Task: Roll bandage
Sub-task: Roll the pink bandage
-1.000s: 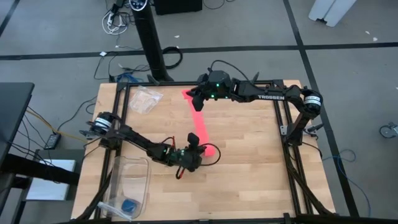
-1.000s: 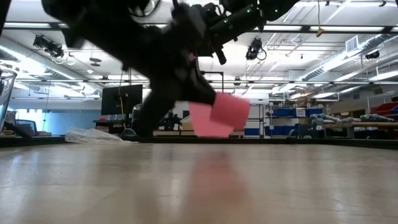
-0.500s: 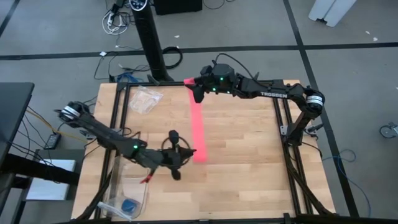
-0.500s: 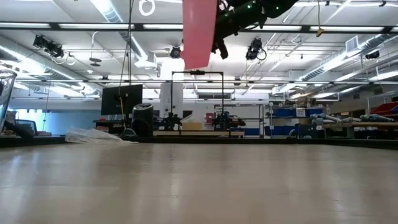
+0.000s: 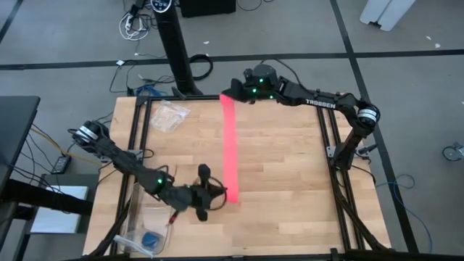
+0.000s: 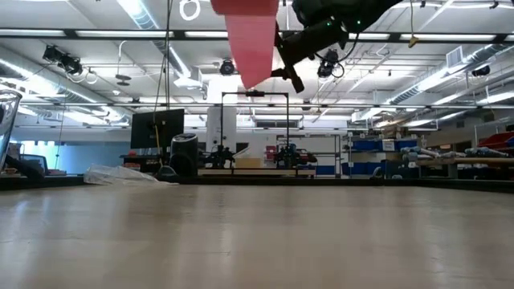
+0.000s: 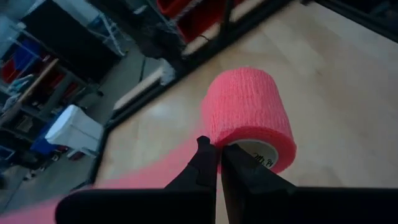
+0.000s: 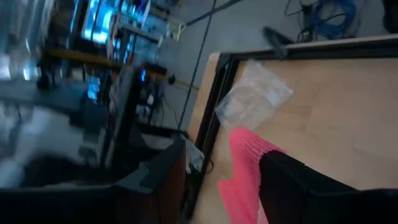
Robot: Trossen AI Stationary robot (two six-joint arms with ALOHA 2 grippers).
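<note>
Looking down, we see the bandage (image 5: 230, 145) stretched as a pink strip from twelve o'clock toward six. Our left gripper (image 5: 210, 191), fingers pinched together, holds its rolled end (image 7: 249, 118) near six; our right gripper (image 5: 233, 94) stands at the far end, fingers spread.

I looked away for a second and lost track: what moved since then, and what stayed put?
The left gripper swung toward the table's left front, stretching the bandage into a long straight band. The right gripper carried the far end back to the rear edge. The plastic bag and bin stayed put.
</note>
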